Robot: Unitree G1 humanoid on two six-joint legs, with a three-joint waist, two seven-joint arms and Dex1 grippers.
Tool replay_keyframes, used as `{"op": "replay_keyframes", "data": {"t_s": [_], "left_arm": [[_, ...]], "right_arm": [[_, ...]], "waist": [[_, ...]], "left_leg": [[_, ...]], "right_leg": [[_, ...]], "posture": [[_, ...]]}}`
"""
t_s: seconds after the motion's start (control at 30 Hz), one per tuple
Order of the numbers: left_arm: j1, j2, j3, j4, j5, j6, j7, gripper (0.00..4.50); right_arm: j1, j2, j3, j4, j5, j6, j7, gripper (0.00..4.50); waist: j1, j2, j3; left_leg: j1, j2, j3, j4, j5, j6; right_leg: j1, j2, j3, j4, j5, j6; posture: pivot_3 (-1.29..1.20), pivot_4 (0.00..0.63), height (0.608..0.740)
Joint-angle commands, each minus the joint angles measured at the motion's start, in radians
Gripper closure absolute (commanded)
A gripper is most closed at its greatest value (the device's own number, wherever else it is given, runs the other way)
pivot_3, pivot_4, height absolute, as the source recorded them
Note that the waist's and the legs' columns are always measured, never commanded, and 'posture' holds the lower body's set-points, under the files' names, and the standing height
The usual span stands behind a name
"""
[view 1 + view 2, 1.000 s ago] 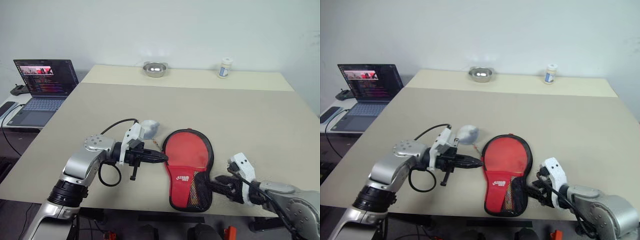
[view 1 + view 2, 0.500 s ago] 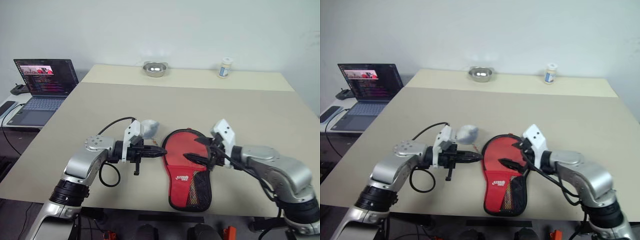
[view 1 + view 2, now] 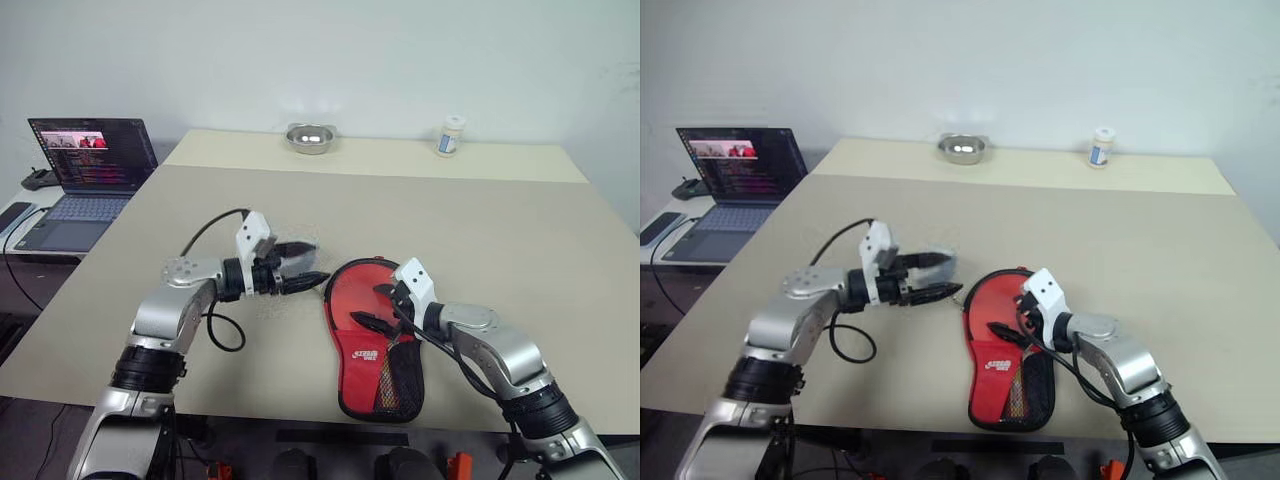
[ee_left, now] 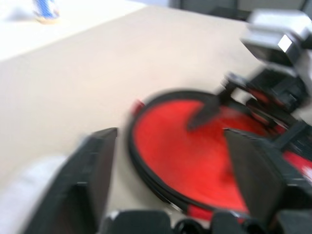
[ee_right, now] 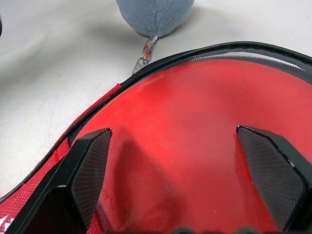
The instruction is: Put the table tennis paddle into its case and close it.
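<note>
The case (image 3: 375,338) lies near the front edge of the table (image 3: 480,240), unzipped, with the table tennis paddle's (image 5: 195,141) red face showing inside it. The right gripper (image 3: 372,305) hangs spread over that red face. The left gripper (image 3: 303,264), also spread, hovers just left of the case, by a grey plush ball (image 5: 155,14) chained to the zipper.

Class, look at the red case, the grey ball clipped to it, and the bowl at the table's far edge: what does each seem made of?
Case: likely woven fabric, matte red, with black mesh and zip teeth on its rim. Ball: apparently soft plush or felt, fuzzy with a seam. Bowl: metal, probably steel, shiny with reflections.
</note>
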Motion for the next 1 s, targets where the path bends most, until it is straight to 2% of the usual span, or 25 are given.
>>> {"op": "replay_keyframes", "data": {"t_s": [0.03, 0.2, 0.4, 0.6, 0.87, 0.97, 1.0], "left_arm": [[-0.045, 0.009, 0.022, 0.056, 0.053, -0.053, 0.047, 0.04], [-0.066, 0.015, 0.015, 0.117, 0.093, -0.091, 0.057, 0.04], [-0.097, 0.019, -0.027, 0.279, 0.178, -0.141, 0.040, 0.04], [-0.149, -0.027, -0.029, 0.442, 0.205, -0.179, 0.034, 0.04], [-0.173, -0.072, -0.052, 0.526, 0.246, -0.220, 0.018, 0.04], [-0.179, -0.081, -0.049, 0.541, 0.253, -0.230, 0.020, 0.60], [-0.180, -0.083, -0.048, 0.541, 0.252, -0.228, 0.016, 0.93]], "right_arm": [[0.011, 0.010, 0.019, 0.011, -0.020, -0.002, 0.011, 0.00], [0.016, 0.020, 0.023, 0.002, -0.033, 0.004, 0.014, 0.00], [0.009, 0.030, 0.025, -0.013, -0.039, 0.015, 0.012, 0.00], [-0.002, 0.039, 0.027, -0.017, -0.063, -0.001, 0.000, 0.00], [-0.008, 0.042, 0.036, -0.050, -0.079, 0.006, 0.008, 0.00], [0.002, 0.045, 0.039, -0.058, -0.083, 0.010, 0.002, 0.00], [0.006, 0.046, 0.041, -0.061, -0.085, 0.011, 0.001, 0.00]], "waist": [[-0.001, 0.000, 0.000], [-0.002, 0.000, 0.000], [-0.002, 0.000, 0.000], [-0.001, 0.000, 0.000], [-0.001, 0.000, 0.000], [-0.001, 0.000, 0.000], [-0.001, 0.000, 0.000]], "left_leg": [[0.001, 0.000, 0.000, 0.000, 0.000, 0.000], [0.002, 0.000, 0.001, -0.001, 0.000, 0.000], [0.002, 0.000, 0.001, -0.001, 0.000, 0.000], [0.002, 0.000, 0.001, 0.000, 0.000, 0.000], [0.002, 0.000, 0.002, -0.001, 0.000, 0.000], [0.002, 0.000, 0.001, -0.001, 0.000, 0.000], [0.002, 0.000, 0.002, -0.001, 0.000, 0.000]], "right_leg": [[0.000, 0.000, 0.000, 0.000, 0.000, 0.000], [0.001, 0.000, 0.001, 0.000, 0.000, 0.000], [0.001, 0.000, 0.001, 0.001, 0.000, 0.000], [0.001, 0.000, 0.001, 0.001, 0.000, 0.000], [0.001, 0.000, 0.001, 0.001, 0.000, 0.000], [0.001, 0.000, 0.001, 0.001, 0.000, 0.000], [0.001, 0.000, 0.001, 0.001, 0.000, 0.000]], "posture": [[0.00, 0.150, 0.740], [0.00, 0.150, 0.740], [0.00, 0.150, 0.740], [0.00, 0.150, 0.740], [0.00, 0.150, 0.740], [0.00, 0.150, 0.740], [0.00, 0.150, 0.740]]}}
